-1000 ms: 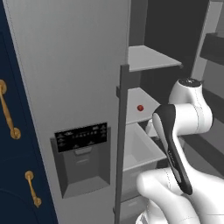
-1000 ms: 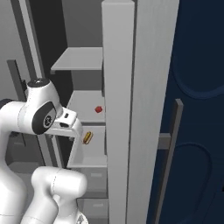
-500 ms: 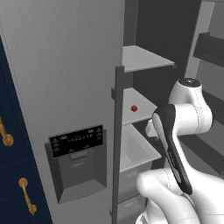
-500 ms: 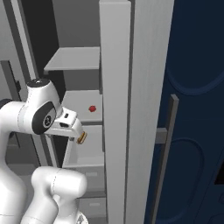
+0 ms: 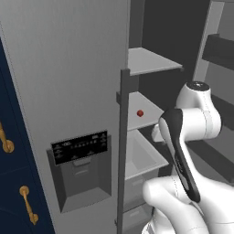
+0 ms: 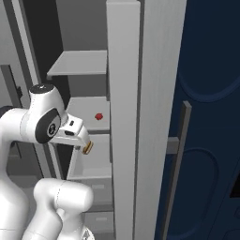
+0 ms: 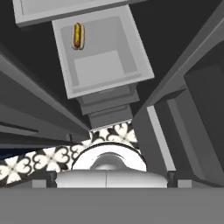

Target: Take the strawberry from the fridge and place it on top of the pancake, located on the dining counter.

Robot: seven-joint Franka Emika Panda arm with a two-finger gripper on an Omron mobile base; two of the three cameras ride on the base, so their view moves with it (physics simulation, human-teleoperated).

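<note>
The fridge (image 5: pixel 68 82) stands with its right side open. The strawberry (image 5: pixel 140 113) is a tiny red berry on the middle inner shelf, and the right base view shows the strawberry (image 6: pixel 98 116) too. My gripper (image 6: pixel 80 139) hangs at the end of the bent arm in front of the shelves, lower than the berry and apart from it, pointing down. It is open and holds nothing. The hand view looks down into a grey drawer (image 7: pixel 140 59). The pancake and the dining counter are out of view.
A hot dog (image 7: pixel 77 36) lies in the drawer under the strawberry's shelf. Navy cabinets with gold handles (image 5: pixel 28 205) stand left of the fridge. The open fridge door's edge (image 6: pixel 124 117) and a long handle (image 6: pixel 174 168) rise to the right. Patterned floor tiles (image 7: pixel 39 159) lie below.
The whole picture has shifted, so the base has driven a little closer along the fridge front. The arm keeps the same pose and the strawberry stays on its shelf.
</note>
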